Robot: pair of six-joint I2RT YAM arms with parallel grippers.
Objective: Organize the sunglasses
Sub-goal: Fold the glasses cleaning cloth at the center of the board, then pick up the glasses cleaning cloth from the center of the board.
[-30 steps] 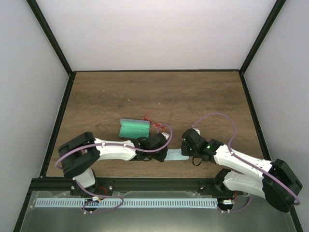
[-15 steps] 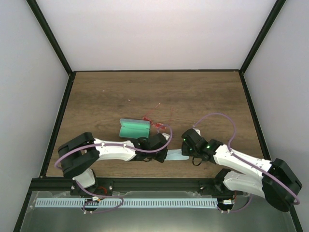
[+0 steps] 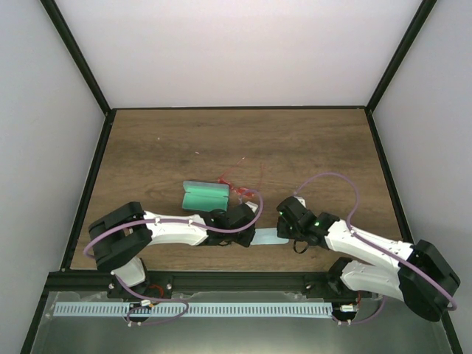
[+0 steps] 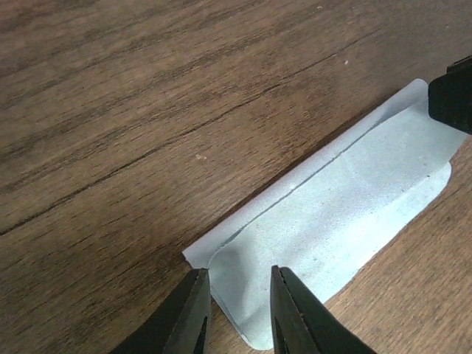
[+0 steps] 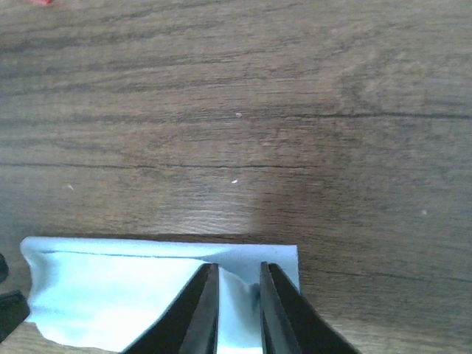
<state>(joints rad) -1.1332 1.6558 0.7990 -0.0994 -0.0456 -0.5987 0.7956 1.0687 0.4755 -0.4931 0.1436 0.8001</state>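
Low in the centre of the top view, the left gripper (image 4: pixel 238 279) and right gripper (image 5: pixel 239 271) each release one end of a folded, light blue cloth (image 4: pixel 332 221). Small, red-lensed, wire-armed sunglasses (image 3: pixel 237 192) lie above it on the brown wooden table (image 3: pixel 162 147), just right of an open, green-lined rectangular case (image 3: pixel 204 198).

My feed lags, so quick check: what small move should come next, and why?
Probably lift slightly, in step: the left gripper and right gripper each release one end of the folded blue cloth, which lies on the table.
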